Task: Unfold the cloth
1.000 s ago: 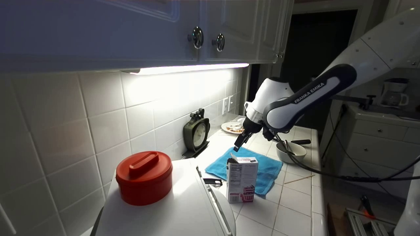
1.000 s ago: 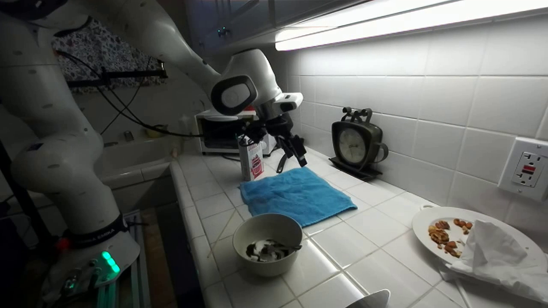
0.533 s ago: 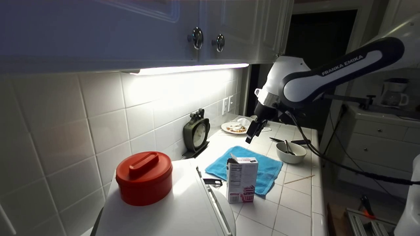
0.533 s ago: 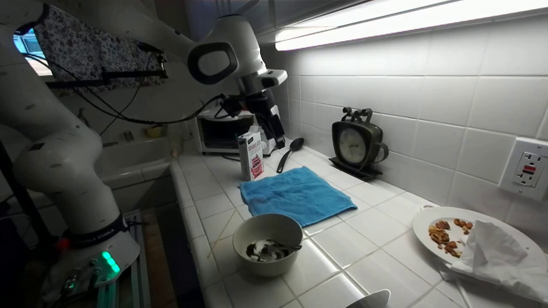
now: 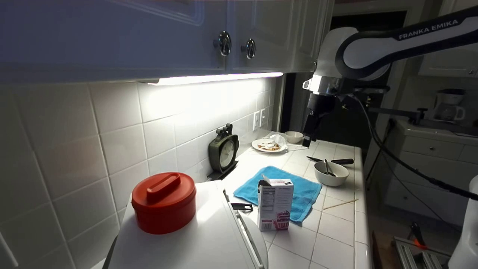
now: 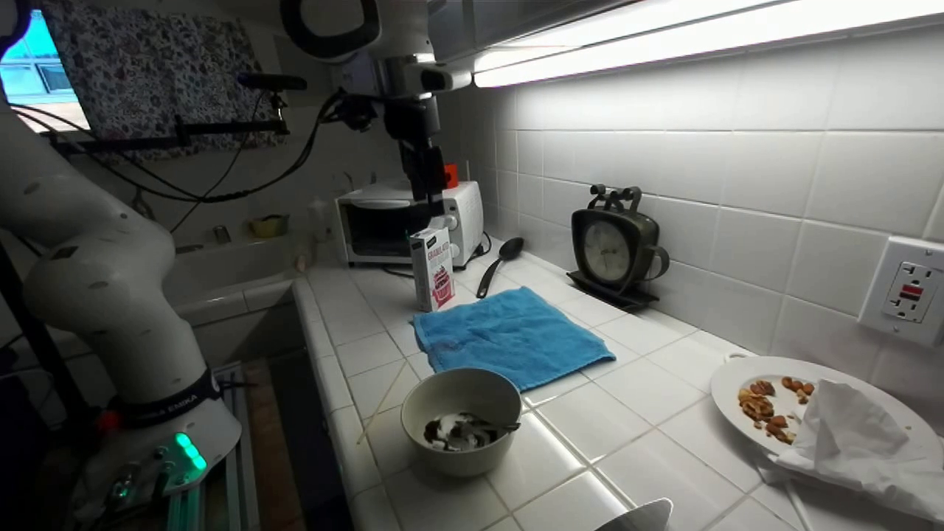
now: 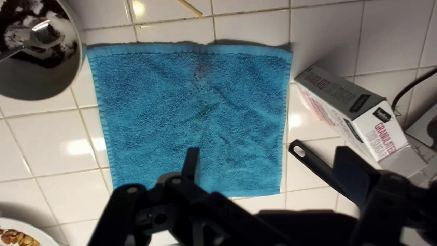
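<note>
The blue cloth lies spread flat on the white tiled counter, with small wrinkles and a dark stain near one edge. It shows in both exterior views (image 5: 307, 192) (image 6: 516, 335), partly behind the sugar box in one, and in the wrist view (image 7: 191, 112), where it looks close to a full square. My gripper (image 7: 273, 167) is open with nothing between its fingers. It is raised well above the counter, apart from the cloth, in both exterior views (image 5: 307, 140) (image 6: 428, 206). In the wrist view a finger covers part of the cloth's lower edge.
A sugar box (image 6: 434, 273) stands upright beside the cloth, near a black spoon (image 6: 509, 251). A bowl (image 6: 428, 446) stands close to the cloth's opposite side. A clock (image 6: 612, 251) stands by the wall. A plate (image 6: 726, 398) holds nuts and paper. The cabinet (image 5: 276, 33) overhangs the counter.
My arm and gripper have risen and drawn away from above the cloth, turning more upright. The cloth and the other objects have not moved.
</note>
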Available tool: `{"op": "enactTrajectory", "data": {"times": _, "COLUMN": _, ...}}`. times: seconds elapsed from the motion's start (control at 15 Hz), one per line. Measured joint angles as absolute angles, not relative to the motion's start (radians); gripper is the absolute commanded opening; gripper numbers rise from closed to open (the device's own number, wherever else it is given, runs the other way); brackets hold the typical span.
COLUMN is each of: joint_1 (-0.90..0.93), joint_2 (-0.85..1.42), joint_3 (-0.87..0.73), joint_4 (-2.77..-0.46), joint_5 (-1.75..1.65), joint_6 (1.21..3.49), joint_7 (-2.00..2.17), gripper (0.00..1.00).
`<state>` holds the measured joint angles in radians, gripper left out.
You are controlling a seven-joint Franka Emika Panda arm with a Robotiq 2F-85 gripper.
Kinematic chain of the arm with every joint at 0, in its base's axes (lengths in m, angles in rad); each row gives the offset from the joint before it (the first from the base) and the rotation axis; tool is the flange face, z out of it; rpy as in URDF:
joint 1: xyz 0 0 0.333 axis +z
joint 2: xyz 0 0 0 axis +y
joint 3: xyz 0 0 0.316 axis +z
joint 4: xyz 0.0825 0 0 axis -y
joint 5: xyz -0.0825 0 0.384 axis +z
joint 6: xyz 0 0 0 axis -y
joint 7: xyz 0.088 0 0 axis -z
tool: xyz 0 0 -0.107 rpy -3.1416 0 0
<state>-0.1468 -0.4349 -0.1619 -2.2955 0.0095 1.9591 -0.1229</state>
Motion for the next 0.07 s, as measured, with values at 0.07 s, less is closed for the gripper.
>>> {"op": "enactTrajectory", "data": {"times": 0.07, "joint_1": -0.147, "joint_2": -0.435, "joint_3": -0.162, "joint_4": -2.293, "joint_5": 0.009, "joint_6": 1.955, "joint_7": -0.123, "gripper": 1.0}}
